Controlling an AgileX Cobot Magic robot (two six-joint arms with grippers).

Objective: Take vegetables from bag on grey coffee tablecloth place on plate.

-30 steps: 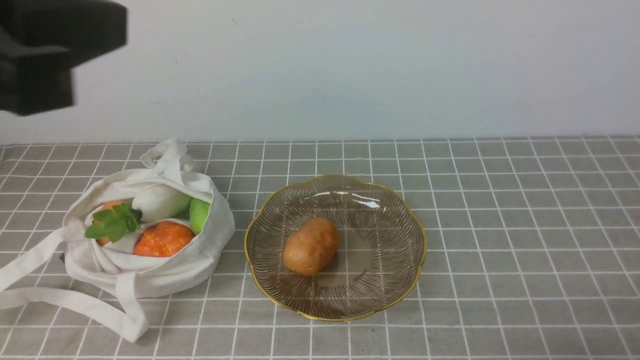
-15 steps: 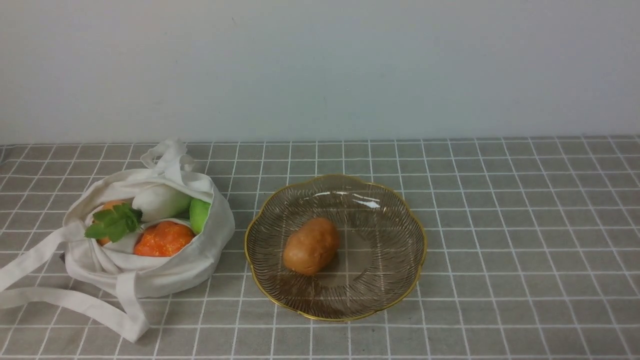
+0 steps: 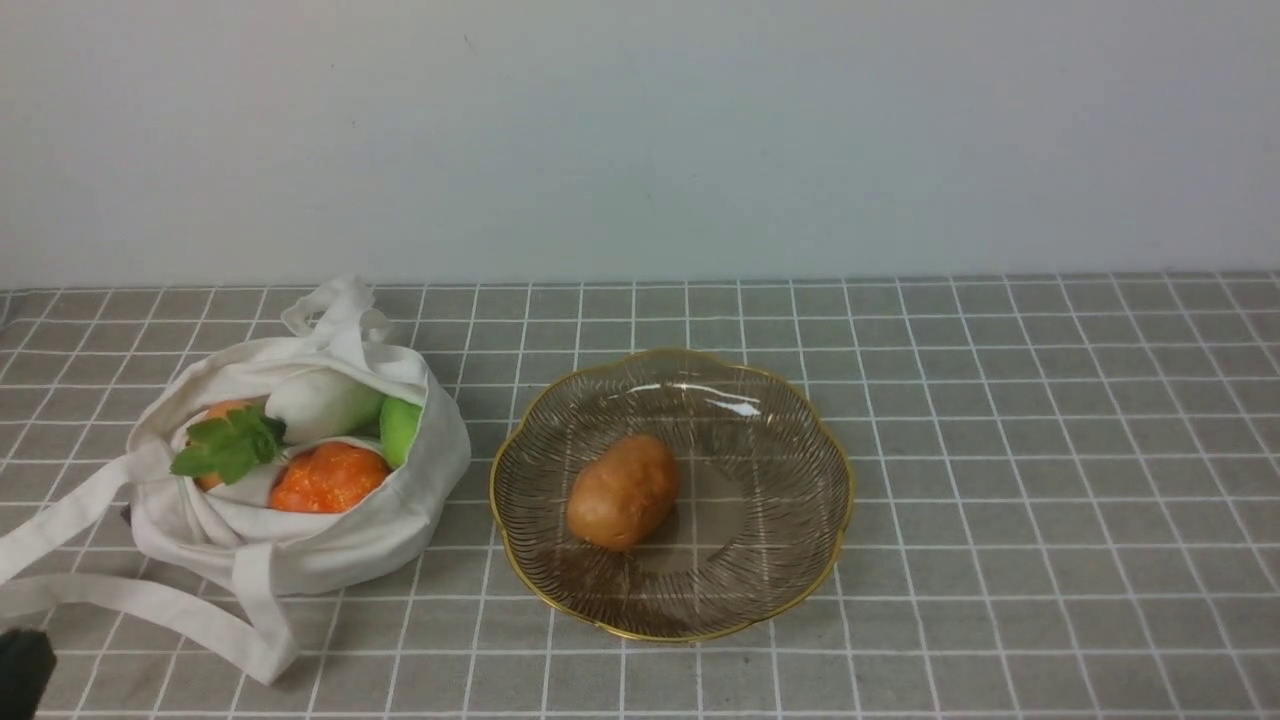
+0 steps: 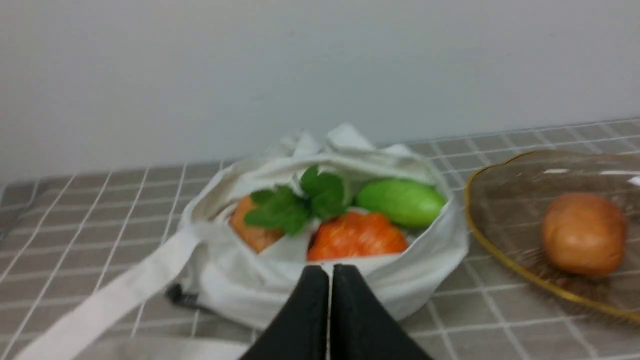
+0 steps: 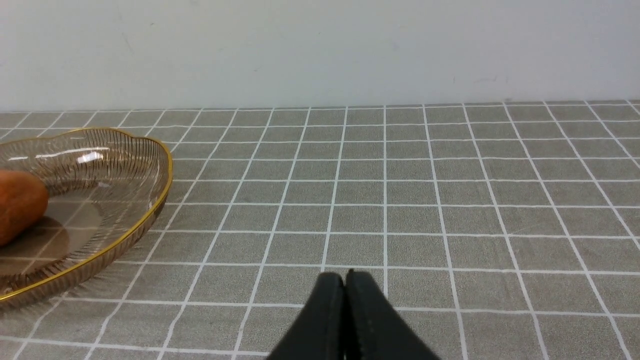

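Note:
The white cloth bag (image 3: 300, 540) lies open on the left of the grey checked tablecloth (image 3: 1000, 450). It holds a bumpy orange piece (image 3: 328, 478), a white radish (image 3: 320, 402), a green piece (image 3: 398, 428) and a leafy sprig (image 3: 228, 445). The brown potato (image 3: 622, 491) lies in the gold-rimmed glass plate (image 3: 800, 400). My left gripper (image 4: 329, 268) is shut and empty, just in front of the bag (image 4: 430, 270); only a dark tip (image 3: 20, 672) of it shows in the front view. My right gripper (image 5: 345, 275) is shut and empty over bare cloth, right of the plate (image 5: 150, 150).
The bag's long strap handles (image 3: 130, 600) trail over the cloth toward the front left corner. A pale wall stands behind the table.
The left arm's dark bulk left the upper left corner of the front view; a dark tip now shows at the lower left corner. The bag, plate and potato have not moved.

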